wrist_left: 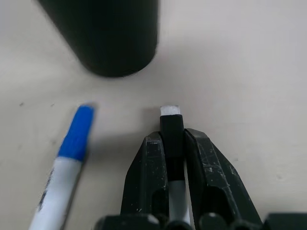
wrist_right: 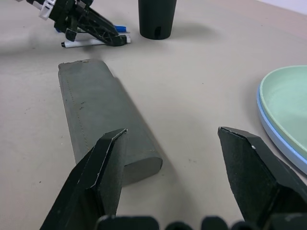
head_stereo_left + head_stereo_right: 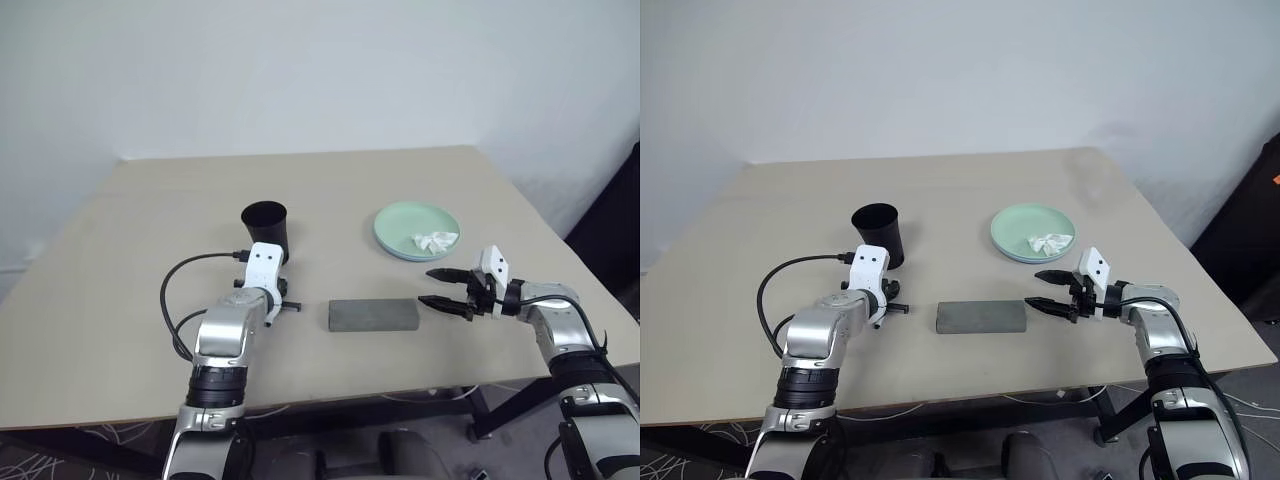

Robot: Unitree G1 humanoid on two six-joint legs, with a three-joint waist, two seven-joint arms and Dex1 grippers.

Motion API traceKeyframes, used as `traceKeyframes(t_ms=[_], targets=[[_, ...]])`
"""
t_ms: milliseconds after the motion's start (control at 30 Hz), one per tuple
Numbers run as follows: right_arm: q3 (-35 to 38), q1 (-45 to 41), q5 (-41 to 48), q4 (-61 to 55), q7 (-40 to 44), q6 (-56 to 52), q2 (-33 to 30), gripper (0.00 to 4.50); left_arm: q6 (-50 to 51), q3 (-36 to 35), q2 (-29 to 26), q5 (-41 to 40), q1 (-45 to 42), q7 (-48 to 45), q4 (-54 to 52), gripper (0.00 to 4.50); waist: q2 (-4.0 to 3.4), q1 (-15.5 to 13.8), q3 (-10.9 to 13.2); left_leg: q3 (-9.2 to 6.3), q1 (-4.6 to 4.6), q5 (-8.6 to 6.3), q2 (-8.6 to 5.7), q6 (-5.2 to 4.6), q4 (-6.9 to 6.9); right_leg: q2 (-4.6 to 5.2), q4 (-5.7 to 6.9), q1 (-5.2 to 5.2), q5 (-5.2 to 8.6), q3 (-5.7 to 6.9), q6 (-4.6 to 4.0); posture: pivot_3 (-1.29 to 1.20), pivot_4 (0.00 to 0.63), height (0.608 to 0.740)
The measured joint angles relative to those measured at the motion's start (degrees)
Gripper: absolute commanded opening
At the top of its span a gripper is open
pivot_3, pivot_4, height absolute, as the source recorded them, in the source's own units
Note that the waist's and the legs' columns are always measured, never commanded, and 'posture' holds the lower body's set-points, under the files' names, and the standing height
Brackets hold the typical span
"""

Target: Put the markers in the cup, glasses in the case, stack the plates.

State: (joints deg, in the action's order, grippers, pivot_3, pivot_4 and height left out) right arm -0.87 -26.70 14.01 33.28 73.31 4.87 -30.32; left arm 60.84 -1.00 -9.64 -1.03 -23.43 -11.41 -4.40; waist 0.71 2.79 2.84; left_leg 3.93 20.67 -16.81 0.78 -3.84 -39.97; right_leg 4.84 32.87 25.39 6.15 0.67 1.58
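Jaws on black-capped marker [image 1: 171, 132]

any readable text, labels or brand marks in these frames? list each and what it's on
None can be read.
Blue-capped marker: dark print along its white barrel, too blurred to read.
Black-capped marker in the left claw: no print visible.
Black cup, grey case, stacked plates, white scrap: plain, no marks.
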Motion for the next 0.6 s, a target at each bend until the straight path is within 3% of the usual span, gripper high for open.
traceKeyframes(t_ms=[133, 333, 433, 600], targets=[[-0.02, -0.16, -0.02, 0.07, -0.02, 0.02, 0.01, 3.26, -10.6, 5.43, -4.91, -1.71, 0.03, -8.34, -4.47, 0.12, 0.0, 0.0, 0.0, 0.04, 0.04, -0.09, 0.0, 0.15, 0.04, 0.01, -0.05, 0.05, 0.0, 0.0, -0.01, 0.0, 0.0, 0.74], [-0.07, -1.98, -0.1, 0.55, -0.06, 0.07, 0.03, 3.26, -28.78, 6.3, -8.43, -4.66, -1.43, -17.56, -4.5, 0.12, -0.01, -0.01, 0.0, 0.11, 0.0, 0.02, 0.03, -0.02, 0.05, -0.01, -0.06, 0.03, 0.0, 0.0, -0.01, 0.0, 0.0, 0.74], [-0.09, -2.12, -0.27, 0.86, -0.21, 0.12, 0.09, 3.26, -36.1, 3.78, -7.75, -5.83, -3.75, -17.55, -1.54, 0.12, -0.01, -0.04, 0.0, 0.11, 0.01, 0.04, 0.02, -0.03, 0.05, 0.01, -0.06, 0.02, 0.0, 0.0, -0.01, 0.0, 0.0, 0.74], [-0.12, -2.24, -0.56, 0.93, -0.31, 0.13, 0.12, 3.26, -55.89, -1.71, -7.41, -3.13, -10.15, -9.87, 9.52, 0.12, -0.01, -0.03, 0.0, 0.13, 0.01, 0.04, -0.02, -0.05, 0.04, 0.02, -0.09, -0.03, 0.0, 0.0, -0.01, 0.0, 0.0, 0.74]])
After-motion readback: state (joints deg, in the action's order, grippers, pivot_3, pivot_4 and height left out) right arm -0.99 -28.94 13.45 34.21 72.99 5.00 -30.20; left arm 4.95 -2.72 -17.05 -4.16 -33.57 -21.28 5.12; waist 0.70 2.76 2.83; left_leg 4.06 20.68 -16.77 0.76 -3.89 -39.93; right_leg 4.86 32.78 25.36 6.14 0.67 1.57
